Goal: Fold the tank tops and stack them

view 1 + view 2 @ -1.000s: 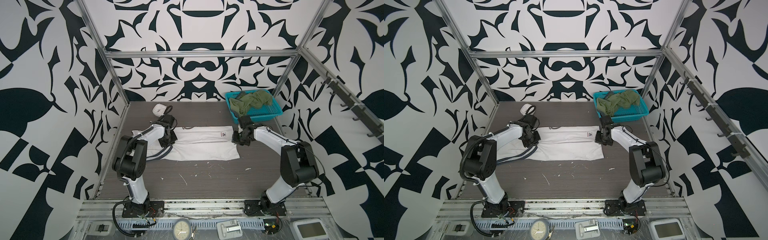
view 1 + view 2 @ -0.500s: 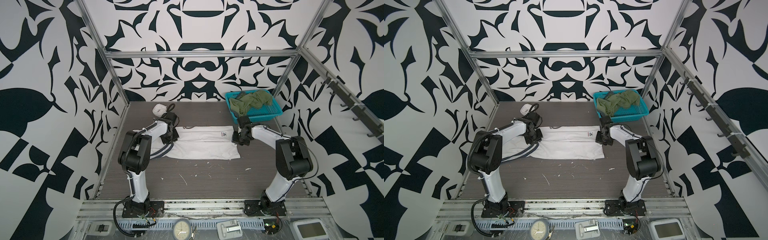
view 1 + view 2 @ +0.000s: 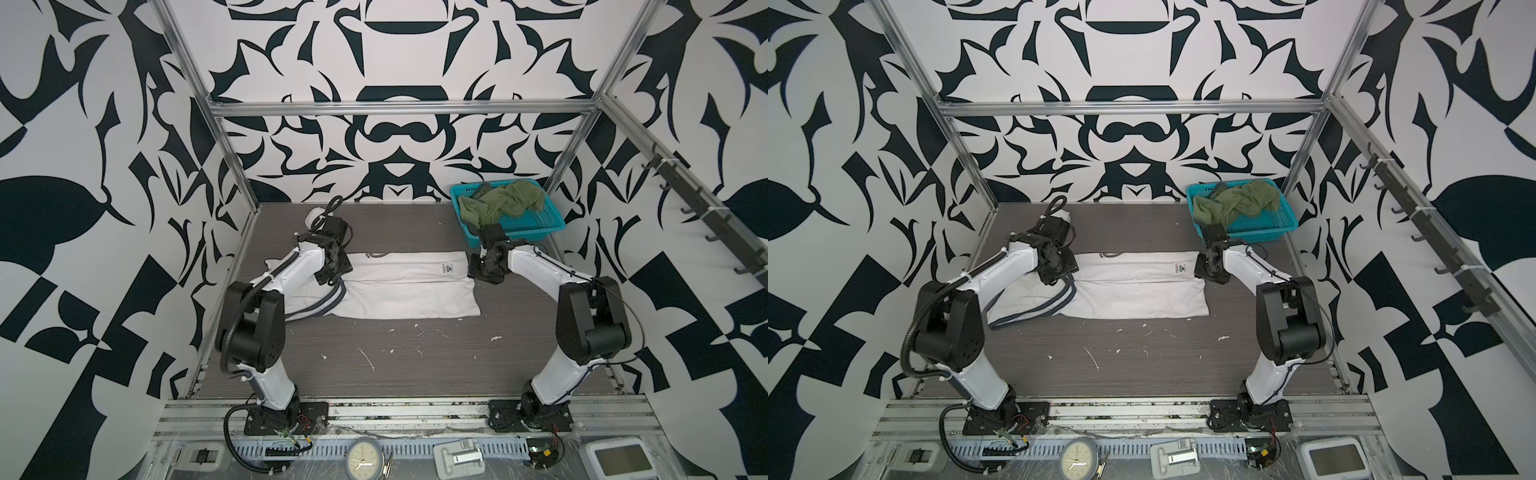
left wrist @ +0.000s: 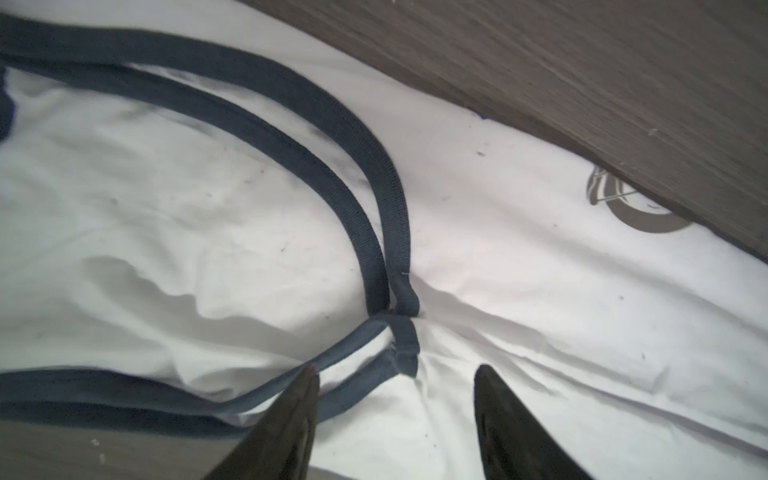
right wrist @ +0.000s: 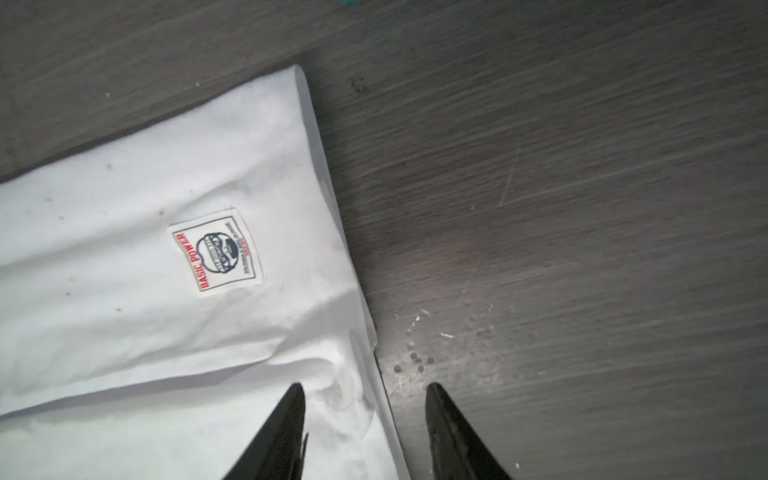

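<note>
White tank top (image 3: 407, 291) lies folded lengthwise mid counter (image 3: 374, 365), nearer far edge; olive tank top (image 3: 498, 203) heaped in basket (image 3: 540, 226), far right corner. Risk: navy trim (image 4: 390, 232) could snag a finger as arms lift, dragging fold open. Both arms reach low w/ elbows bent. Left end effector (image 4: 397, 370) gapes over trim, right end effector (image 5: 365, 385) straddles hem; both empty.

Robot lab test cell, aluminium frame (image 3: 399, 109), black-and-white patterned walls (image 3: 399, 50), bolted-down arms (image 3: 540, 270)

Left arm (image 3: 291, 270) and right arm (image 3: 536, 266): white link shells, black joint housings; black cables (image 3: 223, 345) loop alongside; black base plates (image 3: 316, 415); tapered black fingers (image 4: 286, 424).
</note>
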